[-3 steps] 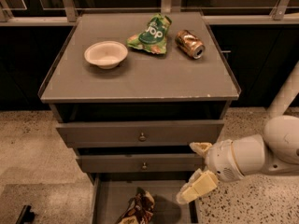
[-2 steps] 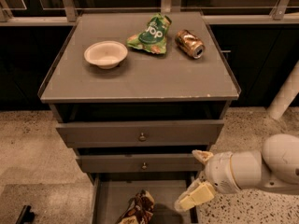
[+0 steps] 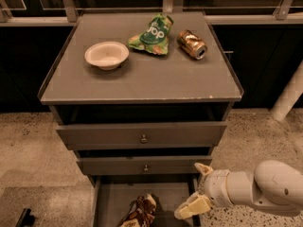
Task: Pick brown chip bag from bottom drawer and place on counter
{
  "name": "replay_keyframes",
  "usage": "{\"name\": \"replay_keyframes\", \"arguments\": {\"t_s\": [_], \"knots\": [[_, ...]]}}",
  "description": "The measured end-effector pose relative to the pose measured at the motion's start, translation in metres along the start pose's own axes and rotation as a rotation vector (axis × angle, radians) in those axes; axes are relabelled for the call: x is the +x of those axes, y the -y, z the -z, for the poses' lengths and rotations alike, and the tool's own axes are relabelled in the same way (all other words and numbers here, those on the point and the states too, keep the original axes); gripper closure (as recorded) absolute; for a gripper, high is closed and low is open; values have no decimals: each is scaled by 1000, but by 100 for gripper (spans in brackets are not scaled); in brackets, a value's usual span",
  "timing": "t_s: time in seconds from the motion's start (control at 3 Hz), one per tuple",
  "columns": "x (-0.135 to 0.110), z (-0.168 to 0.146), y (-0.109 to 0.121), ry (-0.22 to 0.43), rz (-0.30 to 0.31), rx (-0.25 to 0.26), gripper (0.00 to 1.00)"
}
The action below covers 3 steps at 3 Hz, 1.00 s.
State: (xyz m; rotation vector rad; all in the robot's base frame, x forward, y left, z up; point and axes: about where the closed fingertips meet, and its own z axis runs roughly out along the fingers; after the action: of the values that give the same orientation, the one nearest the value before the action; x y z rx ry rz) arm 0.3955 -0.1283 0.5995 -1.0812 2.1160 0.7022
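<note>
Camera view from above and in front of the cabinet gives us the brown chip bag [image 3: 140, 212] lying in the bottom drawer [image 3: 111, 198], which stands pulled out toward us. We see crinkled foil in dark brown with cream-tan patches, paler at the far tip. Its near end is cut off by the lower edge of the view, so we cannot make out its full length, and we cannot read the lettering. From what shows, its long axis runs near to far, the far end leaning a little to the right, and it lies about midway between the drawer's side walls. The near part of the drawer is cut off too. The gripper [image 3: 194, 189] hangs over the drawer's right wall, just right of the bag and apart from it; its two pale fingers [image 3: 191, 206] are spread wide with nothing between them. Above, the middle drawer [image 3: 118, 166] and top drawer [image 3: 104, 136] sit slightly out. On the counter [image 3: 142, 82] we find a white bowl [image 3: 107, 55], a green bag [image 3: 152, 34] and a can [image 3: 192, 44] on its side.
</note>
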Motion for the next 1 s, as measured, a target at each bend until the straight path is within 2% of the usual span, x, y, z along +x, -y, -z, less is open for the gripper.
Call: {"name": "replay_keyframes", "arguments": {"t_s": [0.33, 0.67, 1.0], "knots": [[4, -4, 1, 3, -8, -1, 0], [2, -2, -3, -7, 16, 17, 0], [16, -28, -15, -12, 58, -17, 0]]}}
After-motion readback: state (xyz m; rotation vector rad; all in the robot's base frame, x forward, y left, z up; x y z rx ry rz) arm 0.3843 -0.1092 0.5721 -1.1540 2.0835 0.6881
